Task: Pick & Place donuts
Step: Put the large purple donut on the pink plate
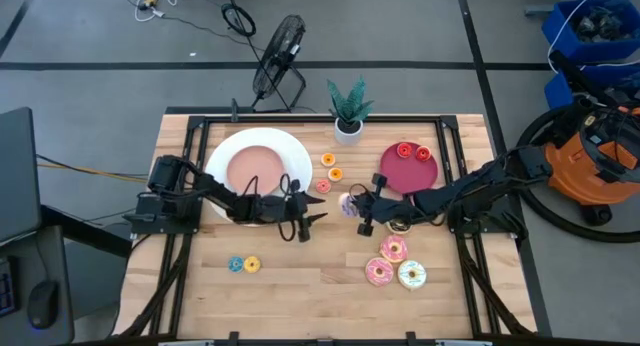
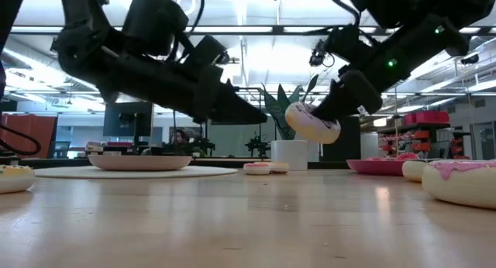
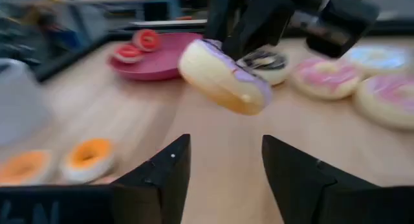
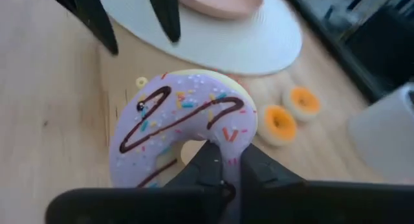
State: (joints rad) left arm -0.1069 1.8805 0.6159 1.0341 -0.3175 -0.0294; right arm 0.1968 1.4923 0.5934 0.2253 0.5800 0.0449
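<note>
R hand clamped on purple donut rim, lifted off surface mid-centre, prob for carrying to a plate; L hand fingers apart, facing it, empty

Overhead, table-level and two close wrist views share the purple donut

Wood table, white plate, magenta dish, donuts, plant pot
</note>
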